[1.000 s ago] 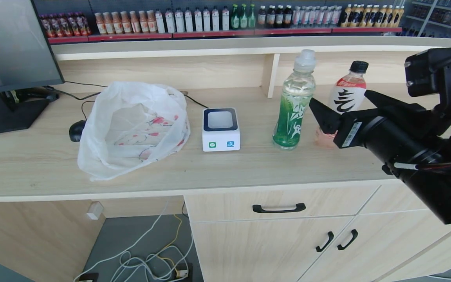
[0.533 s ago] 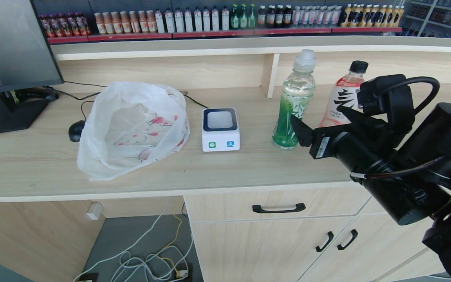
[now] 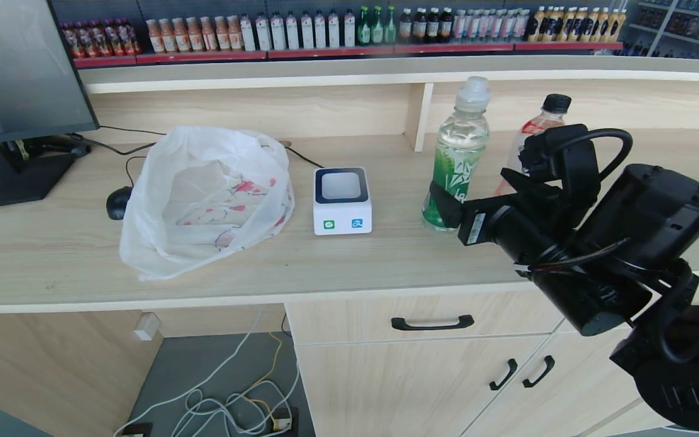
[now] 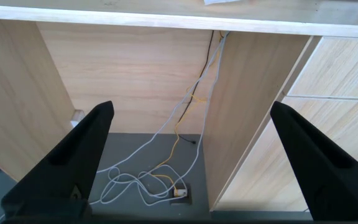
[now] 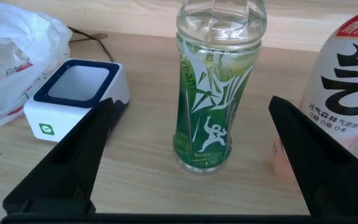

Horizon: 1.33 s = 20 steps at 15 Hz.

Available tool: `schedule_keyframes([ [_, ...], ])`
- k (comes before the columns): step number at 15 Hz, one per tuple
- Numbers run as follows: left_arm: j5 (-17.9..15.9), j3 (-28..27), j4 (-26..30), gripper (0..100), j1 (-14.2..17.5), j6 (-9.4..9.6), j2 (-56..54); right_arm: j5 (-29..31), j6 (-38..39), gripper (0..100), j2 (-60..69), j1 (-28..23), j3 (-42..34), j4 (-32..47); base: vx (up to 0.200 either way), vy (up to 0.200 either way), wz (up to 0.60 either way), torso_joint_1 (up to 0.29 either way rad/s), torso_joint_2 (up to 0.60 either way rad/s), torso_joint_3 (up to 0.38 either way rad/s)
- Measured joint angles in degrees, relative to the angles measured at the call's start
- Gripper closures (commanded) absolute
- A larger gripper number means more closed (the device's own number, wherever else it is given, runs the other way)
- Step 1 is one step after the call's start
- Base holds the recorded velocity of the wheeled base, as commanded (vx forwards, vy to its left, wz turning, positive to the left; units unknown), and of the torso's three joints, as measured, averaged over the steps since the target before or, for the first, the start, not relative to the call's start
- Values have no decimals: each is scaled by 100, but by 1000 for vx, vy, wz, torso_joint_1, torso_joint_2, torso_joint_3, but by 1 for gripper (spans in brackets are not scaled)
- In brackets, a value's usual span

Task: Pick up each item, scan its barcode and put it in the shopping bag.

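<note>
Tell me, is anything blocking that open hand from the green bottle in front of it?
Nothing visible does. The right hand is open and faces the green bottle across bare counter. The scanner stands off to one side and the white-labelled bottle to the other, both clear of the path.

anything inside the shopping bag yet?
Shopping bag gapes open; inside, only its own white plastic with red print shows, no items. Its crumpled near wall covers the bottom.
</note>
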State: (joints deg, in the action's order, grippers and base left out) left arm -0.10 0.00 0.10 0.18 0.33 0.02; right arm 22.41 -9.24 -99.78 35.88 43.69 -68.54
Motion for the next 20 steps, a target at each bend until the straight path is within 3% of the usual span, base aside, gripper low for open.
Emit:
schedule_keyframes([
  [6,2,0,0,0,-5,0,0,0,88,0,-449,-94,600,0,0,0,0,0,0,0],
  [20,0,0,0,0,-5,0,0,17,79,0,-956,-391,919,-18,0,0,0,0,0,0],
])
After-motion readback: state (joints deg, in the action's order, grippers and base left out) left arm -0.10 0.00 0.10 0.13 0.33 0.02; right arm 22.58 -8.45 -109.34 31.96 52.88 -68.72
